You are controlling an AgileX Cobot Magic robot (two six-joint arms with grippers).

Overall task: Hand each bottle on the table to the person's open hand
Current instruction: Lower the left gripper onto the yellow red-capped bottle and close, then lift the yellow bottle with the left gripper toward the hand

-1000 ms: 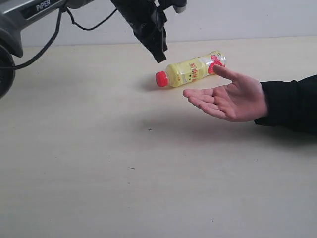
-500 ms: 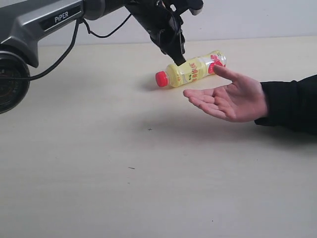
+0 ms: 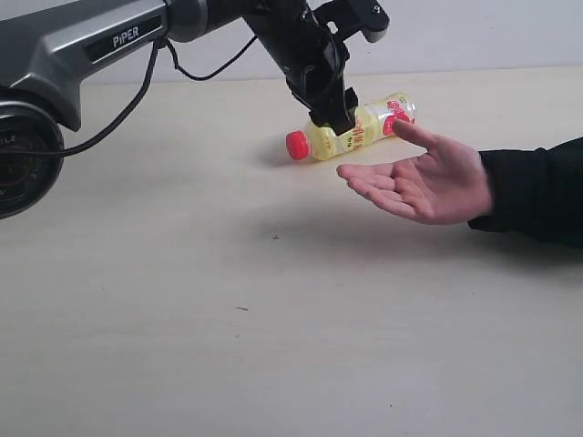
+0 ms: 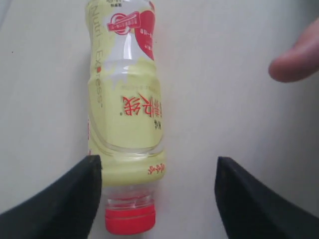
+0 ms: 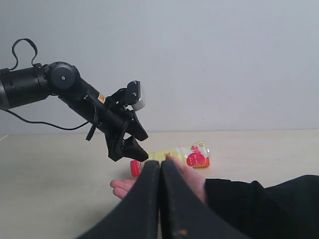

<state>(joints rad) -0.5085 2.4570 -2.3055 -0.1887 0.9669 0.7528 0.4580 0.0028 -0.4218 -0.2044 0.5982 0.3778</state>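
Pale beige table (image 3: 182,346) is seen, with the yellow bottle (image 3: 375,120) laid on its side near the open hand (image 3: 424,187). The left gripper (image 3: 339,123) has been lowered over it, jaws now spread, nothing held yet; a grab seems to be made ready. The right gripper (image 5: 160,199) is pinched shut.

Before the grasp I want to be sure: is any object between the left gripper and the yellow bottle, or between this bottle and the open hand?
Nothing visible does. The left gripper stands open over the lying yellow bottle, near its red cap, and only bare table lies between the bottle and the hand.
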